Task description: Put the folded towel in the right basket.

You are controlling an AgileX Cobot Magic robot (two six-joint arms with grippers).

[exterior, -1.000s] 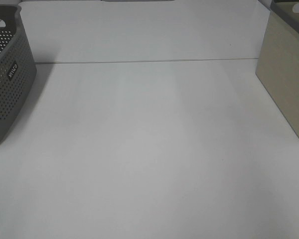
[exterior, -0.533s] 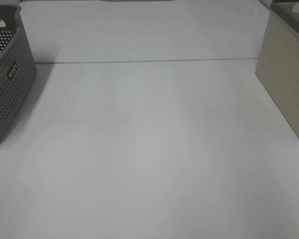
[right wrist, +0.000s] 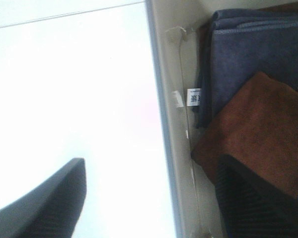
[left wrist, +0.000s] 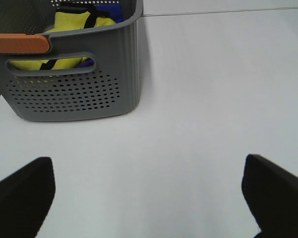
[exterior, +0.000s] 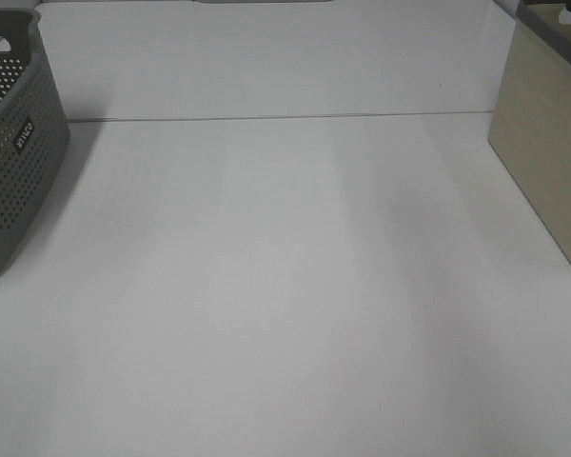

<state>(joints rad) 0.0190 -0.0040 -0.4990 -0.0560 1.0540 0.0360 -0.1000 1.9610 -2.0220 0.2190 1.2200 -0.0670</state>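
At the left edge of the desk [exterior: 285,286] stands a grey perforated basket [exterior: 14,162]; the left wrist view shows yellow cloth [left wrist: 77,21] inside it. The left gripper [left wrist: 149,198] is spread wide above bare desk near that basket, holding nothing. At the far right stands the beige right basket [exterior: 542,162]. The right gripper [right wrist: 149,203] is also wide and empty, one finger over the desk, the other over the basket's inside, where a brown folded towel [right wrist: 258,129] lies on a blue towel [right wrist: 253,54].
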